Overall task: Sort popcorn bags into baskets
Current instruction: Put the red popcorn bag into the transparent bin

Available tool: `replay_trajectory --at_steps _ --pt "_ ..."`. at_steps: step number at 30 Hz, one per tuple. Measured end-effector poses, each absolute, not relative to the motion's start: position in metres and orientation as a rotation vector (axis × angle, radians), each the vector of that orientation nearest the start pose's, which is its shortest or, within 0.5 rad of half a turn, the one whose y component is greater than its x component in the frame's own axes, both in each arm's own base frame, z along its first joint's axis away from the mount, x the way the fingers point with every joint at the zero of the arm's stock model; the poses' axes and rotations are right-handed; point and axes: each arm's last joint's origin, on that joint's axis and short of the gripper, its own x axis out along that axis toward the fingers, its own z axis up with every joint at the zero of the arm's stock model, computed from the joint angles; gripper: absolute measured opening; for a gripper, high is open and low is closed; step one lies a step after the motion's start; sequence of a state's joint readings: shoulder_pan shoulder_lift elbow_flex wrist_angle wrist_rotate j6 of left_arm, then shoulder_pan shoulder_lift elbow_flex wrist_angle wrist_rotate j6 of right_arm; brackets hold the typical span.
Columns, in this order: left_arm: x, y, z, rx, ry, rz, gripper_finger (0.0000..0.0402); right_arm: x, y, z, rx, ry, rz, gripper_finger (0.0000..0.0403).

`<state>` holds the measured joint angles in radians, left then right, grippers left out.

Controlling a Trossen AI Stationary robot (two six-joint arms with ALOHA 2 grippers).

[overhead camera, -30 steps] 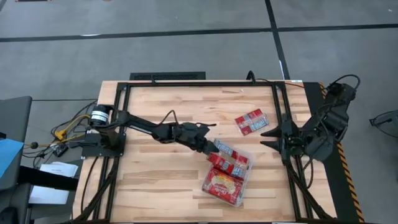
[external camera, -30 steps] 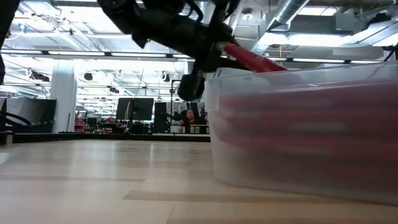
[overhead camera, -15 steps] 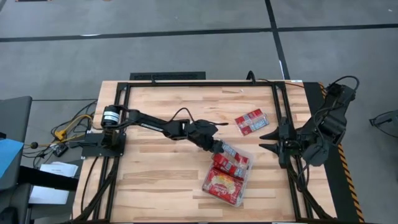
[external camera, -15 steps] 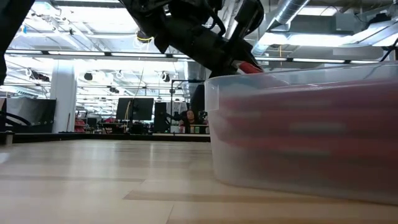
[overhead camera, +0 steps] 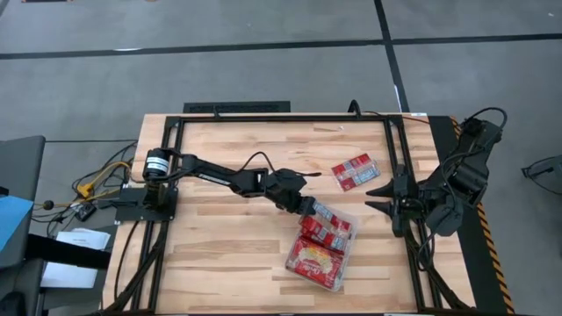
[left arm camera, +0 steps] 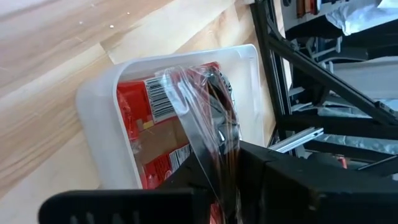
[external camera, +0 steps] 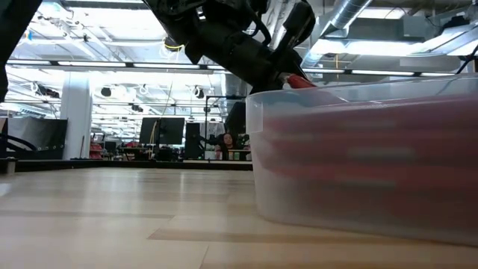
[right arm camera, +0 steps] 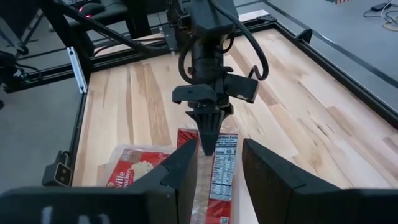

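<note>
Currently my left gripper (overhead camera: 306, 207), jaws clamped on a popcorn bag (left arm camera: 208, 124), hangs over the clear basket (overhead camera: 345, 254); next I must release, while the right gripper (overhead camera: 379, 197) waits with its jaws apart.

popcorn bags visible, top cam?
4: one loose on the table; one held by the left tool over the tray; two visible inside. More may be hidden underneath.

One popcorn bag is counted loose on the table at two o'clock; one clear tray (overhead camera: 344, 263) is seen, its stacked bags uncountable.
</note>
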<state>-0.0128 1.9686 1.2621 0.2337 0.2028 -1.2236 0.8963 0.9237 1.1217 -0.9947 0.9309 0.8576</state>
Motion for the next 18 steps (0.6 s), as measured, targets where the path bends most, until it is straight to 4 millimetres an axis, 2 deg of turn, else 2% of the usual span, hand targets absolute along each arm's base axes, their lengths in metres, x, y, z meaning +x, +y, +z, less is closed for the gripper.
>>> replay_trajectory --at_steps 6,14,18 --pt "0.436 -0.013 0.195 -1.272 0.529 0.098 0.0007 0.111 0.101 0.361 0.206 0.413 -0.239 0.0153" --pt "0.450 -0.020 0.230 -1.199 0.493 0.029 0.0007 0.111 0.101 0.361 0.215 0.412 -0.240 0.0151" --pt "0.448 -0.022 0.227 -1.186 0.530 0.086 0.0007 0.111 0.101 0.361 0.215 0.412 -0.240 0.0145"
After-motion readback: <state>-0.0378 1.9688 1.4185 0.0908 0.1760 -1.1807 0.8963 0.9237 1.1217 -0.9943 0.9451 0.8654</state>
